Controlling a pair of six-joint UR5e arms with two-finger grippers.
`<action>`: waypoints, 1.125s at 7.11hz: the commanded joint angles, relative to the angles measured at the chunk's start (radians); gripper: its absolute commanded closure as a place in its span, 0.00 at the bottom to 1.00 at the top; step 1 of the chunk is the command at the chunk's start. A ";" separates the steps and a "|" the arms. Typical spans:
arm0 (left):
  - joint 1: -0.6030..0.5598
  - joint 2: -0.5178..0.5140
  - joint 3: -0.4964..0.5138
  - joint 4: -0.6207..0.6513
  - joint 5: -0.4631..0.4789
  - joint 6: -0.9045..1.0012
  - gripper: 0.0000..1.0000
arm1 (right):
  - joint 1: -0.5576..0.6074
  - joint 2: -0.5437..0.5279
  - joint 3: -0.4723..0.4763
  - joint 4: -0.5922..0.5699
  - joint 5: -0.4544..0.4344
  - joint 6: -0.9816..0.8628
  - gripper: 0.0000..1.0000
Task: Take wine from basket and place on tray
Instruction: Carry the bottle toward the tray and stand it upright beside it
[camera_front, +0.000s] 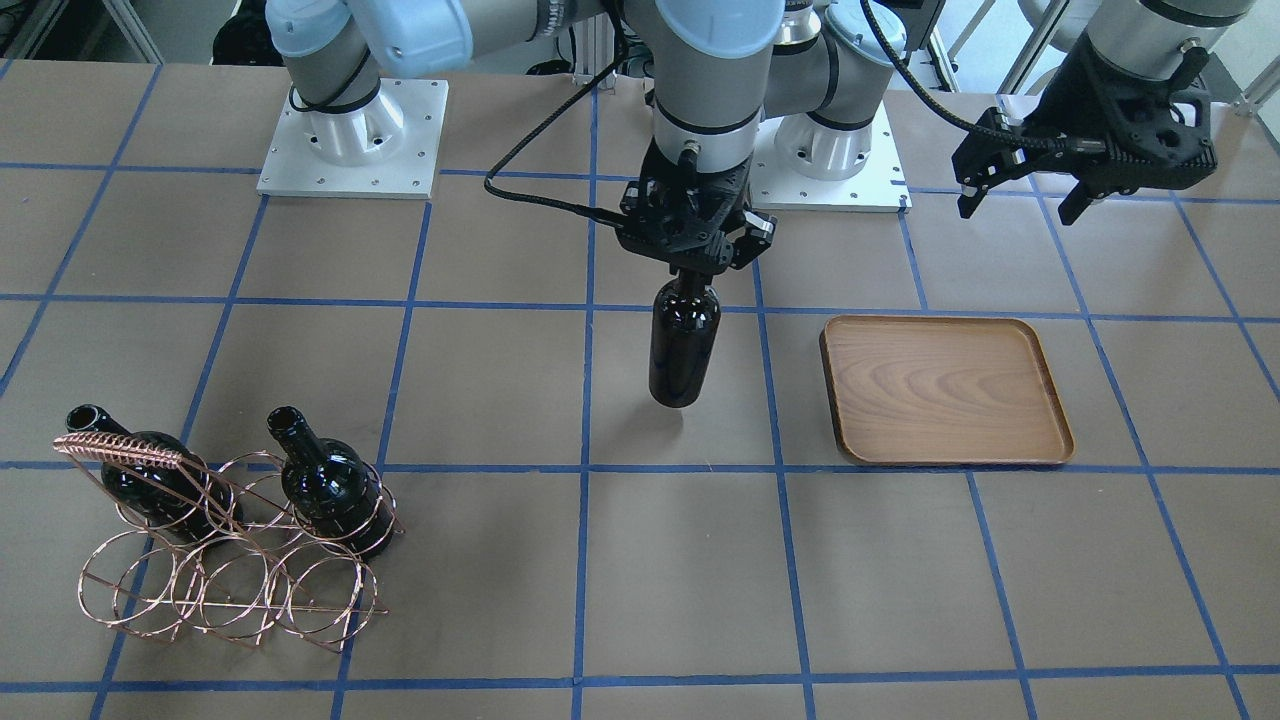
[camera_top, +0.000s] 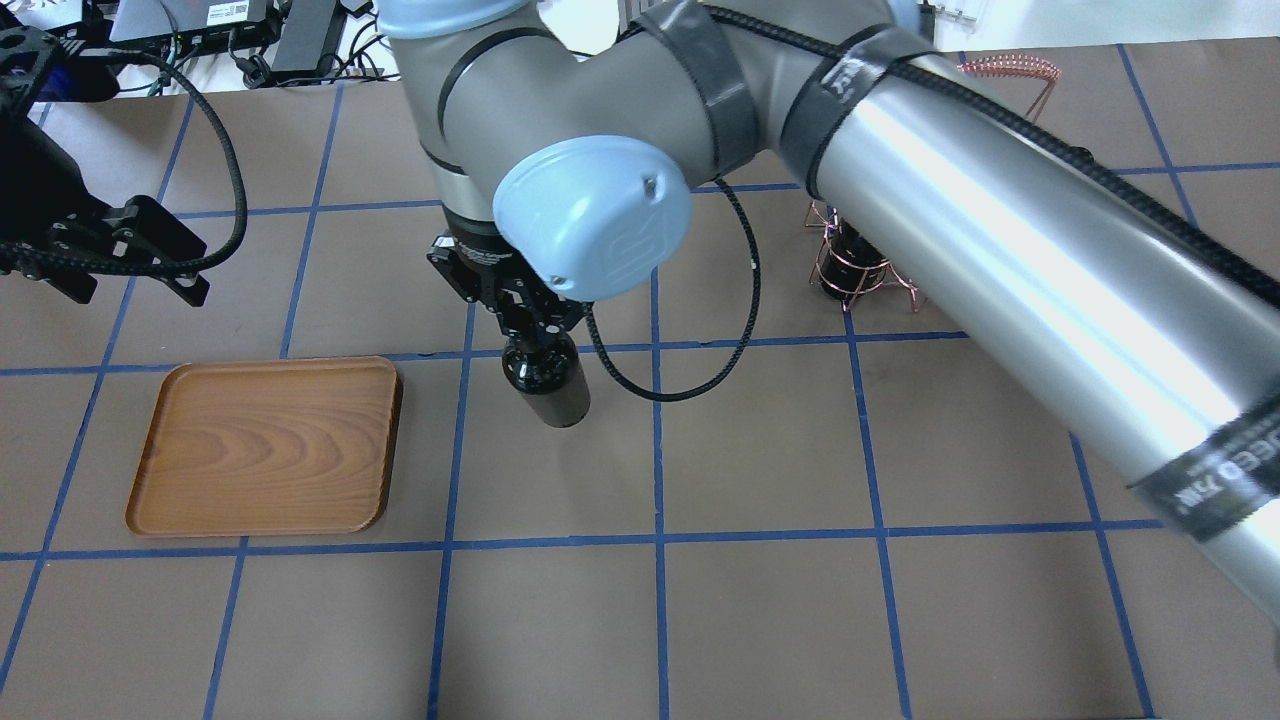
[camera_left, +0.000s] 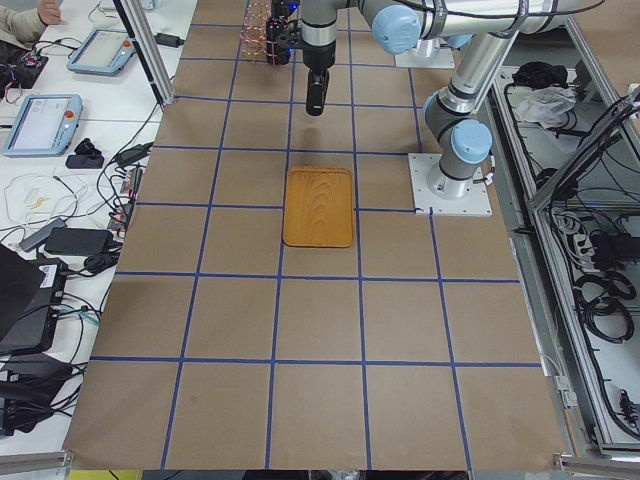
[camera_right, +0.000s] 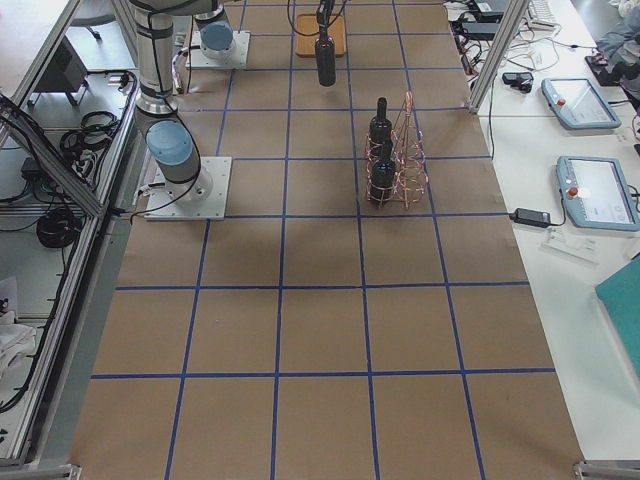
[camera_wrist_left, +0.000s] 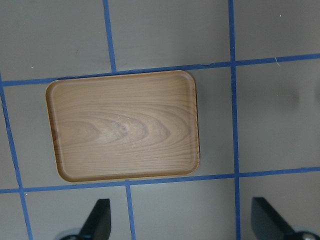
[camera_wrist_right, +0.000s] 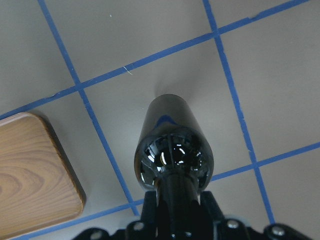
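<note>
My right gripper is shut on the neck of a near-black wine bottle, which hangs upright above the table, about one grid square from the tray. It also shows in the overhead view and the right wrist view. The brown wooden tray lies flat and bare; it shows whole in the left wrist view. The copper wire basket stands far off with two more bottles in it. My left gripper is open and empty, high above the tray's far side.
The table is brown paper with a blue tape grid. The arm base plates sit at the robot's edge. The right arm's long link spans the overhead view and hides most of the basket.
</note>
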 joint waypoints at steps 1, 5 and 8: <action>0.004 0.000 -0.005 0.000 -0.002 0.002 0.00 | 0.033 0.034 -0.011 -0.037 0.018 0.055 0.91; 0.004 0.000 -0.012 -0.008 0.003 0.002 0.00 | 0.073 0.082 -0.014 -0.137 0.015 0.107 0.42; 0.004 -0.011 -0.012 -0.004 0.001 0.005 0.00 | 0.022 0.026 -0.008 -0.150 0.003 0.033 0.00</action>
